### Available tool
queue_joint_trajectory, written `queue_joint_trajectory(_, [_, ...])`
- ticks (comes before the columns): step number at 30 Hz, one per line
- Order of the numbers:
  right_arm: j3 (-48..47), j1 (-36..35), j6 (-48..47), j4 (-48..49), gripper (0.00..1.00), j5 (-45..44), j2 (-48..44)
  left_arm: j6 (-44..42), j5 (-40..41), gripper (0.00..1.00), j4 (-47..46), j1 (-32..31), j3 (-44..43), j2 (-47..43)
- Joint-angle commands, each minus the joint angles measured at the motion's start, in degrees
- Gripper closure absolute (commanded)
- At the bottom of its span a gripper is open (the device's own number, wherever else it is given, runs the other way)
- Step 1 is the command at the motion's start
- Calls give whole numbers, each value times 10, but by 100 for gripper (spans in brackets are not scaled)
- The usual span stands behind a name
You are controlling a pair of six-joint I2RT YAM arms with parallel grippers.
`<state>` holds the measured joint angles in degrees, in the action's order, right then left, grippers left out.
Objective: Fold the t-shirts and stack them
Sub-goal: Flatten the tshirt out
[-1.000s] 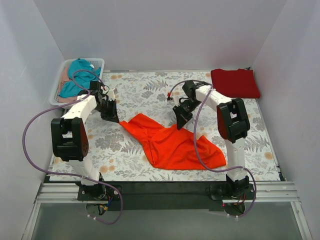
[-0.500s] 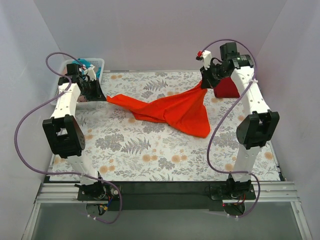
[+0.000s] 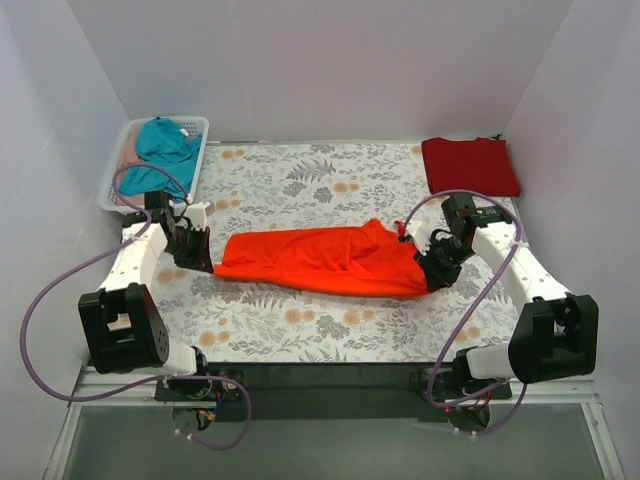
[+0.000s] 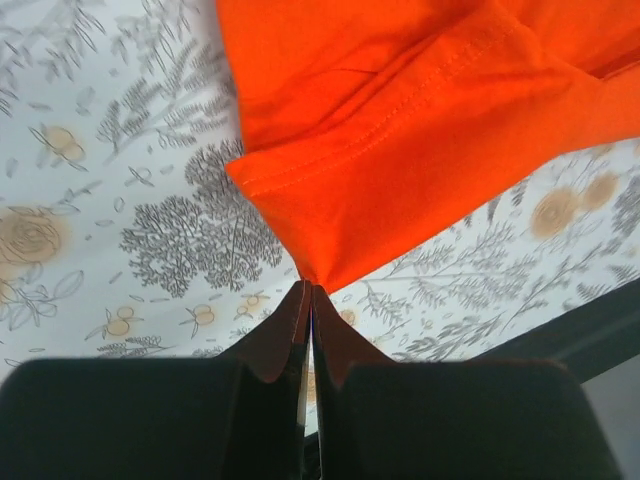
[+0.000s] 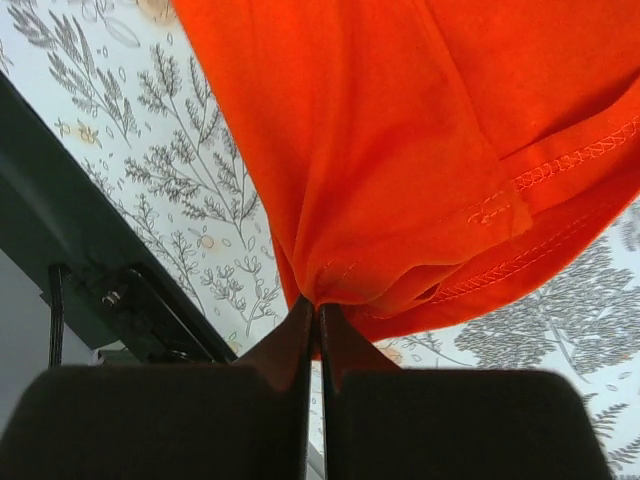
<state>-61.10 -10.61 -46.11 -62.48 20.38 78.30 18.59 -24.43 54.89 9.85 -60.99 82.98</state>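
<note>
- Whereas hung taut in mid-air between raised arms half a second ago, now lies low as a flat band across the middle of the table (image 3: pixel 300 185): orange shirt (image 3: pixel 320 262).
- Left gripper (image 4: pixel 308 300): clamped tight on the shirt's left corner, down near the tablecloth.
- Right gripper (image 5: pixel 315 312): clamped tight on bunched hem at the right end.
- Judged: spreading about done; ready for release and first fold.
- Crimson shirt (image 3: pixel 470 165): folded at far right corner, well apart; stacking not yet done.
- Basket (image 3: pixel 112 185) with teal garment (image 3: pixel 165 140) at far left.
- No brand, label or readable writing; hem stitching only.
</note>
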Motion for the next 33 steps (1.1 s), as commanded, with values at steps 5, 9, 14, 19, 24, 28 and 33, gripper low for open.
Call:
queue_joint_trajectory(5, [47, -8, -16, 26, 98, -3, 4, -112, 28, 100, -17, 3, 89, -34])
queue_joint_trajectory(9, [46, -28, -27, -5, 40, 12, 20, -201, -30, 48, 52, 3, 73, -20])
queue_joint_trajectory(14, [19, -27, -22, -12, 28, -3, 2, -221, -65, 40, 55, 2, 49, -34])
queue_joint_trajectory(19, [-32, -28, 64, 17, 41, 41, 75, -129, -64, 49, -9, -13, -3, 34])
queue_joint_trajectory(24, [-94, -28, 115, 75, 47, 28, 162, -37, -67, 58, -58, -26, -63, 103])
queue_joint_trajectory(28, [-132, -27, 138, 97, 47, 9, 223, -1, -66, 59, -73, -39, -84, 162])
queue_joint_trajectory(33, [-177, -27, 148, 123, 47, -37, 311, 43, -50, 63, -109, -43, -81, 209])
